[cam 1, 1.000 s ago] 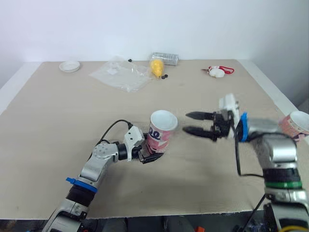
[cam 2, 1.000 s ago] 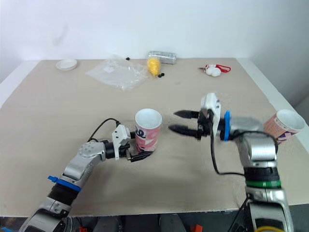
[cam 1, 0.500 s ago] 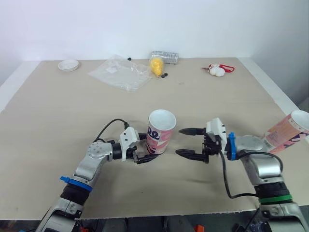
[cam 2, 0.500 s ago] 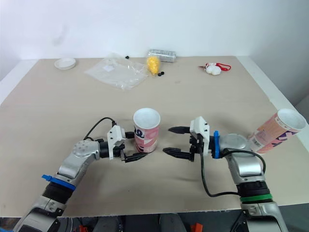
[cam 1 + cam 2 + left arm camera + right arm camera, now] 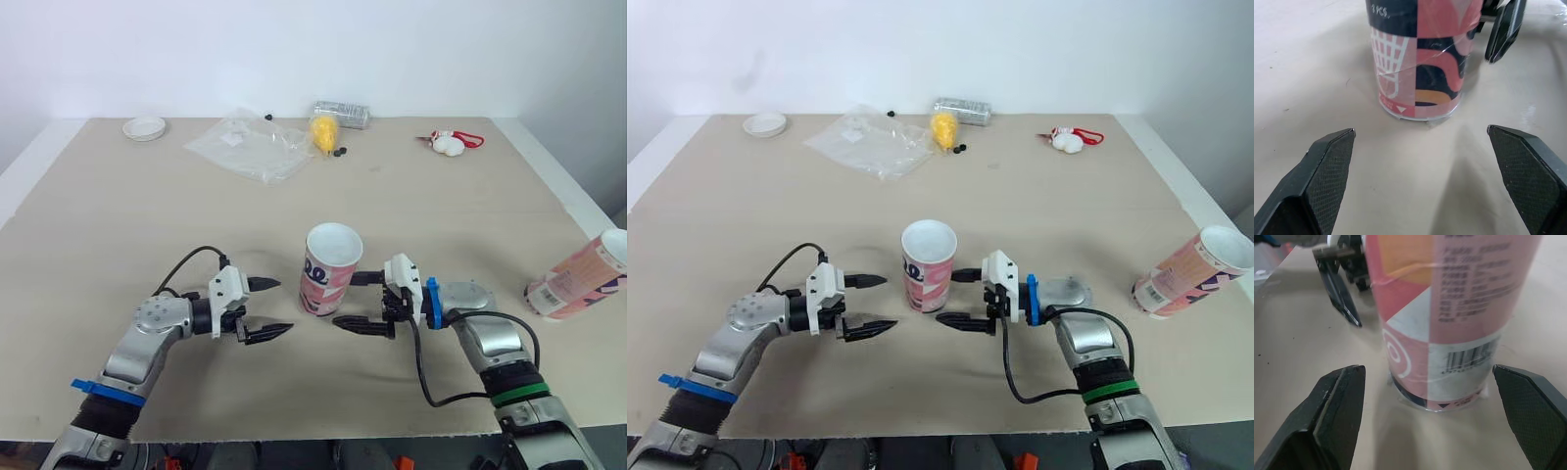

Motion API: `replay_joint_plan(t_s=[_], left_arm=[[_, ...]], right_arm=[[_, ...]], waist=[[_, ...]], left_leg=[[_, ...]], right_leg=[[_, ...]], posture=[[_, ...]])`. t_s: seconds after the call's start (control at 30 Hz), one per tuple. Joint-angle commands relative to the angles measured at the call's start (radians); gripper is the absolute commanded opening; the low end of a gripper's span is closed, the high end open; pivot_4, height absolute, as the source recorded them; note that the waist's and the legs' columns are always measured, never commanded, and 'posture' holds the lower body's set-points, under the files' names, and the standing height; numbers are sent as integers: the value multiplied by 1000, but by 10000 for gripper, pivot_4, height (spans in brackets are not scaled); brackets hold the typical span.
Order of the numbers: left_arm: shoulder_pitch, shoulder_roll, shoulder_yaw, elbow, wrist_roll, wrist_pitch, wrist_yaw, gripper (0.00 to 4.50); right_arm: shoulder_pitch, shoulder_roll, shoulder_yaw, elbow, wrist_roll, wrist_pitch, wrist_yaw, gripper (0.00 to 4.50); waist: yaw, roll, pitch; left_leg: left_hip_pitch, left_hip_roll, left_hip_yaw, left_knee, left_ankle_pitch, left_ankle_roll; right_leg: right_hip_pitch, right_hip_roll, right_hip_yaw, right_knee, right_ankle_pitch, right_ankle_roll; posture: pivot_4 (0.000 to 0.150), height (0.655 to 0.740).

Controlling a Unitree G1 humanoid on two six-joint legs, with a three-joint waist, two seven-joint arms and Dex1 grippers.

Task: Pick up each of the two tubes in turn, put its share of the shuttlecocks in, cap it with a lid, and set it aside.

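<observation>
A pink, white and navy tube (image 5: 328, 269) stands upright with its mouth open at the middle of the table. My left gripper (image 5: 284, 306) is open a little to its left, not touching it. From the other side, my right gripper (image 5: 345, 301) is open with a finger on each side of the tube's lower part. In the left wrist view the tube (image 5: 1420, 58) stands beyond my open fingers. A second tube (image 5: 583, 279) stands upright at the right edge. A yellow shuttlecock (image 5: 320, 132) and a white one (image 5: 449, 145) lie at the back. A white lid (image 5: 144, 127) sits at the back left.
A clear plastic bag (image 5: 250, 147) lies at the back, left of the yellow shuttlecock. A silver packet (image 5: 341, 114) rests by the far edge, with small black bits (image 5: 338, 152) near it. The table's right edge runs close to the second tube.
My left gripper has drawn back to the left. My right gripper has moved left and down to the tube's base. The second tube has stayed standing where it was.
</observation>
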Motion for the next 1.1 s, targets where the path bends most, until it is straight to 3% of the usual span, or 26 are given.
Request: replay_joint_plan(t_s=[0.03,1.1], left_arm=[[13,21,19,-74,-35,29,-15,45000],[74,56,21,-131,-57,51,-15,45000]], right_arm=[[-34,14,6,12,-9,-37,8,44556],[-153,162,84,153,-66,-102,3,44556]], waist=[[0,0,0],[-1,0,2]], left_leg=[[0,0,0,0,0,0],[0,1,0,1,0,0]], right_leg=[[0,0,0,0,0,0],[0,1,0,0,3,1]], posture=[[1500,7400],[1500,7400]])
